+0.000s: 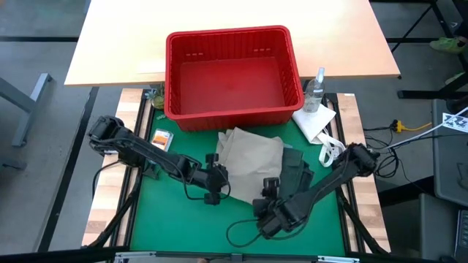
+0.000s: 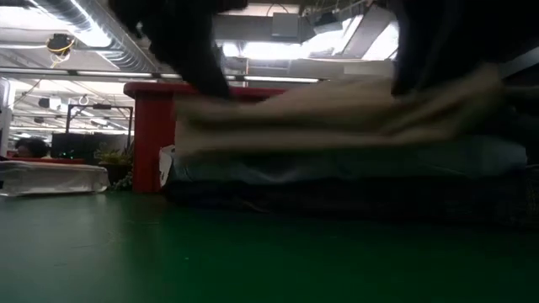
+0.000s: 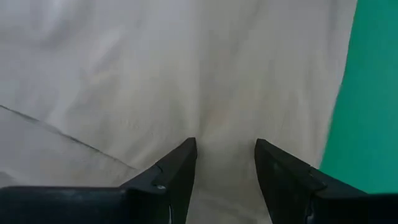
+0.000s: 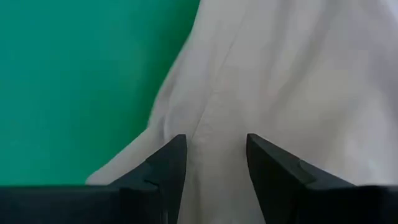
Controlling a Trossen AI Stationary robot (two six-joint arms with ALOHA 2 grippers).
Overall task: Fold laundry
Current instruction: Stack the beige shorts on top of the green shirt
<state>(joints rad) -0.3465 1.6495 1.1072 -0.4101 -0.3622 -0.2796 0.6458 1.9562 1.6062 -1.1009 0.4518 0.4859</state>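
Left gripper [image 1: 219, 177]: your fingers [image 3: 177, 171] are spread, low over the khaki piece [image 1: 252, 155] at its left edge; cloth shows between them, nothing pinched.
Right gripper [image 1: 268, 187]: spread too, at the khaki's near edge; its fingers [image 4: 168, 165] straddle a crease, green mat [image 1: 172, 219] just beside.
Khaki piece: lies spread on the mat in front of the basket [image 1: 232, 73], top of a low stack in the low view.
Olive piece [image 1: 298, 169]: just right of the khaki, partly under your right arm.
Basket: red, behind the laundry, at the mat's far edge.
White cloth [image 1: 316, 121]: right of the basket, a clear bottle [image 1: 315, 90] beside it.
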